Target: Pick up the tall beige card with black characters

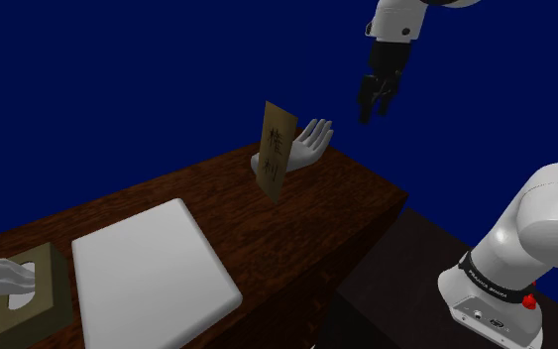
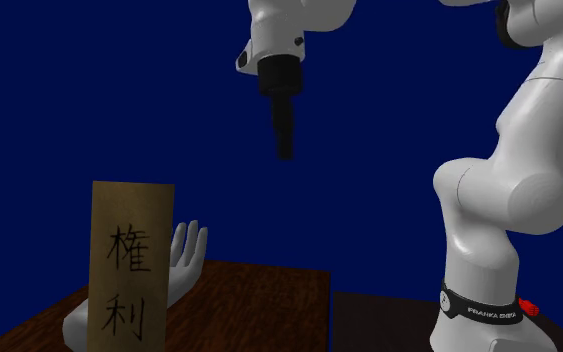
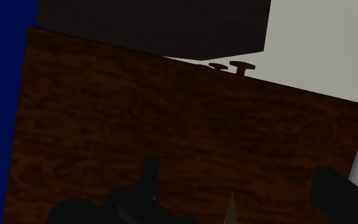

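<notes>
Shoulder view: the beige card (image 1: 278, 149) stands upright near the counter's (image 1: 346, 213) far edge, apparently propped by a white hand model (image 1: 306, 144), which leaves its top edge free. The fingers (image 1: 366, 104) hang above it, toward this view's right and well apart from it.

Second exterior view: open air separates the beige card (image 2: 129, 265) from the fingers (image 2: 285, 135).

Wrist view: the fingers (image 3: 336, 191) stand wide apart, holding nothing, over bare counter (image 3: 139, 114).

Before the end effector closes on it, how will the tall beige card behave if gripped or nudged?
The card stands tall and narrow on its bottom edge, so a nudge would probably tip it. It looks flat and unbent, so likely stiff. It seems thin, hence probably light; the white hand figure beside it may steady it.
</notes>
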Robot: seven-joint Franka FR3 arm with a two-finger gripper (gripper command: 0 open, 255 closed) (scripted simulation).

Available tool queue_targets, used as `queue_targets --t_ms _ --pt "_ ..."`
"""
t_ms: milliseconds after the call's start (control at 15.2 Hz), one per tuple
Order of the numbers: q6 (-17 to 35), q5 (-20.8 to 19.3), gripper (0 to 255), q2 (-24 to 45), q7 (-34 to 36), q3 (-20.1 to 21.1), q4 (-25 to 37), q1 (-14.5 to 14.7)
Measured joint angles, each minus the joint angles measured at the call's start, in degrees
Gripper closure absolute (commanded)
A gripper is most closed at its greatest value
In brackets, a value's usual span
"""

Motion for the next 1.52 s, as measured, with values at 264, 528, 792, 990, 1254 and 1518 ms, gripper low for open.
queue_targets --t_ms 264,528,792,990,1254,1518 --pt "3.31 1.21 0 7.08 2.95 1.66 5.67 0.46" --pt "6.16 1.56 0 15.42 5.36 2.74 13.02 0.62" --pt "7.82 1.52 0 22.72 7.85 3.65 20.59 0.87" --pt "8.38 1.11 0 29.05 10.03 4.29 27.77 1.23" --pt "10.07 1.03 0 30.83 10.77 4.57 28.43 1.49" --pt "13.23 1.15 0 31.02 10.50 4.65 25.47 1.57"
